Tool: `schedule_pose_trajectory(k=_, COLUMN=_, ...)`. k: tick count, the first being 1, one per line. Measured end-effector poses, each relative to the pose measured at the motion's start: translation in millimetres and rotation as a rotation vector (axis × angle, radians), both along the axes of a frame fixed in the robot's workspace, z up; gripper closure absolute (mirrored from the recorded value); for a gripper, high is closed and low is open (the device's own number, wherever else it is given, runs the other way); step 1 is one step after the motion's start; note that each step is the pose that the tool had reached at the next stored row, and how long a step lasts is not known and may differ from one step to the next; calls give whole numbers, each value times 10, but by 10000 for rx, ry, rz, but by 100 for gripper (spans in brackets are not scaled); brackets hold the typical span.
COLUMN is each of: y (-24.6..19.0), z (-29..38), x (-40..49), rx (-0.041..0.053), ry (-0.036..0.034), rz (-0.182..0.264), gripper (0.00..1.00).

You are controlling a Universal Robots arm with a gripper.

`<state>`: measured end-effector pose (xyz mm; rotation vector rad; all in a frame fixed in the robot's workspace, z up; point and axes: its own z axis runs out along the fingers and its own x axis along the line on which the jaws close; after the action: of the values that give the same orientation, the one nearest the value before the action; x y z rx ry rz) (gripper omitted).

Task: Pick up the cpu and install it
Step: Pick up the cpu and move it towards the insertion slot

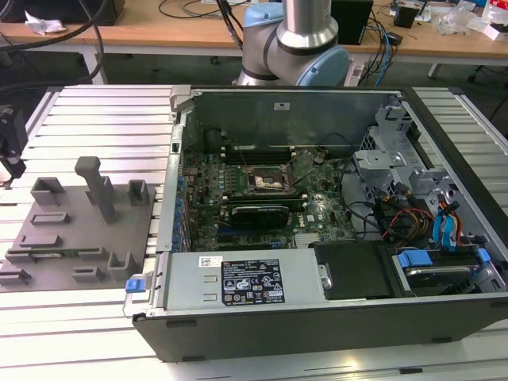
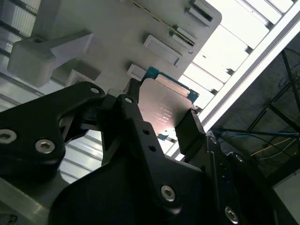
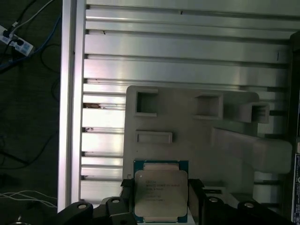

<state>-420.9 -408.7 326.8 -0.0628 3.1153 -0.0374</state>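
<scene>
End effector [image 3: 160, 185] [image 2: 161, 111]: clenched on the cpu, with two black fingers [image 2: 187, 131] pressed to two opposite edges (seen in both wrist views).
Cpu [image 3: 161, 197] [image 2: 164, 104]: one, silver top towards the first wrist view, a green-blue rim around it. It sits squarely between the fingers, over the tray; it hangs clear.
Tray [image 3: 187, 136] [image 1: 79, 230]: one, grey, with one tall post [image 1: 95, 186] and several lower blocks. It is on the exterior view's left of the case.
Case [image 1: 317, 317]: one, open, lying on the slatted worktop [image 1: 103, 119].
Socket [image 1: 262, 181]: one, on the board inside the case, well apart from the tray.
Arm [image 1: 294, 40]: one.
</scene>
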Motion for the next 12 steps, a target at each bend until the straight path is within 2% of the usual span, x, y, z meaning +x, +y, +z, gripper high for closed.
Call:
schedule_pose_trajectory(k=7, y=2, z=120, x=1, rx=13, ry=1, rz=1, gripper=45)
schedule_pose_trajectory(k=10, y=15, z=221, x=0, rx=18, ry=0, rz=-1, gripper=45)
schedule_pose_trajectory(k=12, y=33, z=337, x=0, rx=20, ry=-1, rz=0, gripper=45)
